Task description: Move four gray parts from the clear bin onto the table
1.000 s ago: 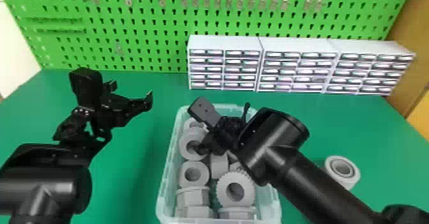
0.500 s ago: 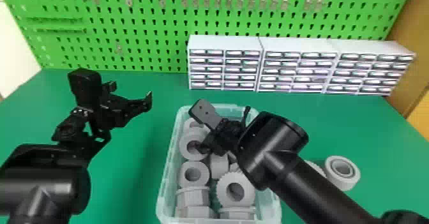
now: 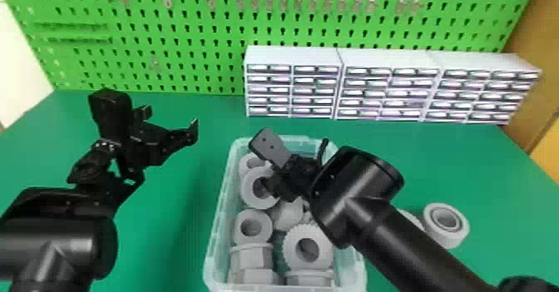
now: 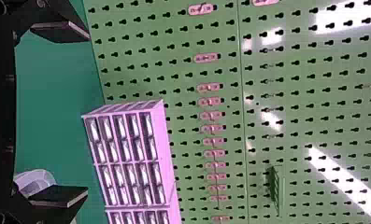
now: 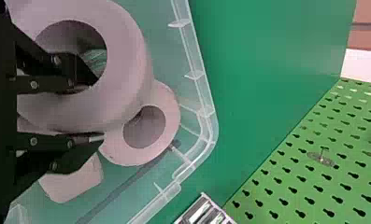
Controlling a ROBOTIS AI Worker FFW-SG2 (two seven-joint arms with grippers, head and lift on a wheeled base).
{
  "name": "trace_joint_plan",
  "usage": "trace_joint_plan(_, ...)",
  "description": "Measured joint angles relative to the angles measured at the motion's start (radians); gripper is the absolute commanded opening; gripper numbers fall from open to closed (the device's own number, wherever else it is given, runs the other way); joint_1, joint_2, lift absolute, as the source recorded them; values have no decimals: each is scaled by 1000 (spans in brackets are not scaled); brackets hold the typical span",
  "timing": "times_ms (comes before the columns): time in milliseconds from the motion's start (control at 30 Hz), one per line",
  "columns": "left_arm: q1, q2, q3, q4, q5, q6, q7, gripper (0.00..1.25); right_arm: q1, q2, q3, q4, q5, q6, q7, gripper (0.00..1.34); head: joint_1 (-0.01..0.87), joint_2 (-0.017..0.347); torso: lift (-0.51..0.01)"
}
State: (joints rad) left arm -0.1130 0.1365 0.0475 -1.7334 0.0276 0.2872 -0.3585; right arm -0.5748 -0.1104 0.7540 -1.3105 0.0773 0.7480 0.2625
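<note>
**Right gripper straddles a thick ring's wall**

The right gripper [image 5: 99, 109] has its two flat black fingers parted narrowly: one sits inside the bore of a thick, smooth gray ring [image 5: 127, 65], the other just outside its wall. Whether they press on it, I cannot tell. The ring is inside the clear plastic bin [image 3: 218, 212], directly at the fingertips; a smaller gray ring [image 5: 171, 116] lies just beyond it.

The thick ring looks like matte plastic, so probably light and stiff, unlikely to dent under a firm squeeze. Its curved wall could let it pivot, though. The wall is the sensible hold, with the fingers well down and square across it before lifting.

To the gripper's right, a round gray part [image 3: 446, 224] stands on the green table [image 3: 170, 233] beside another, partly hidden one [image 3: 409, 218]. The left gripper [image 4: 87, 114] hangs wide and empty over the table.
</note>
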Motion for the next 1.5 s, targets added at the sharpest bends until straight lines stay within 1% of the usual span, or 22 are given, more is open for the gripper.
trace_joint_plan(333, 1, 0, 0, 0, -1, 0, 0, 1120, 12, -2, -10, -23, 17, -8, -2, 245, 678, 34, -50)
trace_joint_plan(467, 1, 0, 0, 0, -1, 1, 0, 1120, 18, -5, -24, -47, 28, -1, -2, 245, 678, 34, -50)
trace_joint_plan(533, 2, 0, 0, 0, -1, 1, 0, 1120, 25, -7, -39, -73, 36, 9, -1, 245, 678, 34, -50)
trace_joint_plan(733, 6, 0, 3, 0, -1, 1, 0, 1120, 56, -17, -108, -179, 49, 48, -2, 245, 678, 34, -50)
trace_joint_plan(1033, 9, 0, 5, 0, -1, 1, 0, 1120, 113, -26, -243, -342, 84, 109, -2, 245, 678, 34, -50)
trace_joint_plan(1267, 8, 0, 4, 0, 0, 1, -2, 1120, 161, -31, -355, -452, 129, 199, -2, 245, 678, 34, -50)
trace_joint_plan(1500, 8, 0, 9, -3, 4, 0, -7, 1120, 241, -29, -480, -573, 195, 321, -2, 245, 678, 34, -50)
